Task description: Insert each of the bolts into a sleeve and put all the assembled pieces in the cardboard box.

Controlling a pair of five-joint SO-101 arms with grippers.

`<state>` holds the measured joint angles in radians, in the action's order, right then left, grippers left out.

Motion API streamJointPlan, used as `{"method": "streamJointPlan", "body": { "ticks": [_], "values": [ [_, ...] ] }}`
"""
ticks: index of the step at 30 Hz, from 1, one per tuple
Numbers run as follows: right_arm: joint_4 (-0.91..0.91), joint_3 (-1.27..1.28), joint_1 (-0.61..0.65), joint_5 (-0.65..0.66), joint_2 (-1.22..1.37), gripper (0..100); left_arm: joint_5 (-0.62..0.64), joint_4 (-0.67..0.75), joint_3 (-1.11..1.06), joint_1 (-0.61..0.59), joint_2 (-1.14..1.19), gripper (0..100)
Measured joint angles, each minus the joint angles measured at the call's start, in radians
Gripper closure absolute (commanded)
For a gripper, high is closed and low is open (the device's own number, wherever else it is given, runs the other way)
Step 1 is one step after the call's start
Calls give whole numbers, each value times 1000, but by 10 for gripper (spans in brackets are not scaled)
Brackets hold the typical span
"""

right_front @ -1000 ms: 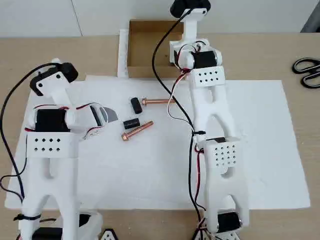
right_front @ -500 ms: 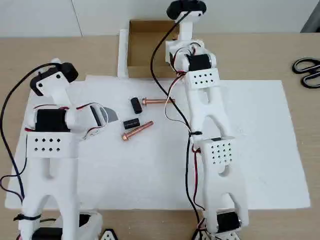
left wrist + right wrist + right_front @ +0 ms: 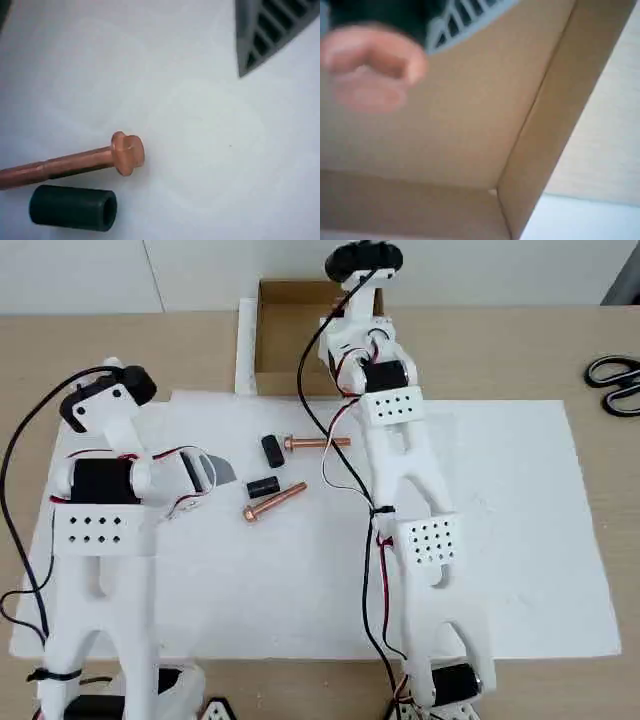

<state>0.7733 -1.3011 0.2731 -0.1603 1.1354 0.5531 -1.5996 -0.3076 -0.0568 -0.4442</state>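
high view: we count two bolts [image 3: 274, 501], two sleeves [image 3: 263, 486] unjoined on foam [image 3: 500, 540]; right claw [image 3: 435, 30] clamps a joined pair [image 3: 370, 60] over the cardboard box [image 3: 262, 330], left claw [image 3: 212, 470] apart.

A pale wooden table [image 3: 520, 350], white foam sheet [image 3: 520, 540] on it, white panels [image 3: 200, 270] behind

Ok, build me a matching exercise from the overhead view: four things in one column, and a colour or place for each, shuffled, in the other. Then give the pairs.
Things
1. cardboard box
2. scissors
3. slanted bolt
4. foam sheet

Descriptions
a. copper, beside a black sleeve
b. right edge of the table, on bare wood
c. white, spread over the middle
d. brown, at the far side

Pairs: 1-d, 2-b, 3-a, 4-c.
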Motion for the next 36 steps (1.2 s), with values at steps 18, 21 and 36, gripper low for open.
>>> {"method": "streamJointPlan", "body": {
  "ticks": [18, 21, 36],
  "values": [
    [-92, -2, 0, 0, 83, 699, -3, 5, -38, 0, 0, 700],
    [-98, -2, 0, -5, 83, 699, -2, 5, -38, 0, 0, 700],
    [201, -328, 11, -5, 63, 699, 0, 5, -38, 0, 0, 700]
  ]
}}
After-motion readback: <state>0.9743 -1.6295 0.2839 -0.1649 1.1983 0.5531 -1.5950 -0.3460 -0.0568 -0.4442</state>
